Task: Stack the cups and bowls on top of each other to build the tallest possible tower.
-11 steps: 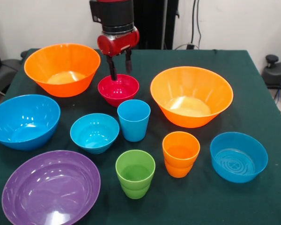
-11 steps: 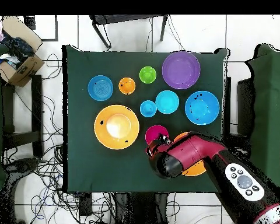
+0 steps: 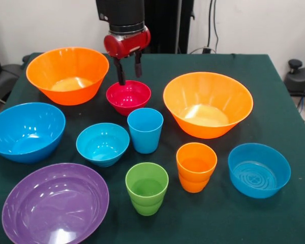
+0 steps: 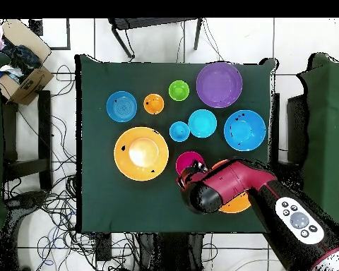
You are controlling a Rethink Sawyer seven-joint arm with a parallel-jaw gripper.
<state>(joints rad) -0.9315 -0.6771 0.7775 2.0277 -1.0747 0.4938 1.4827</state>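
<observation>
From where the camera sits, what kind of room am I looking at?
Probably a robotics lab, not a kitchen. A red and black robot arm reaches over a table draped in dark green cloth, loose cables trail over the tiled floor, and a cardboard box stands nearby.

front view low, facing pedestal, overhead perhaps higher, table (image 3: pixel 274 76) shared

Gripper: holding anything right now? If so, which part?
Nothing held. The gripper is open, its fingers hanging over the far rim of the red bowl, which sits on the table.
</observation>
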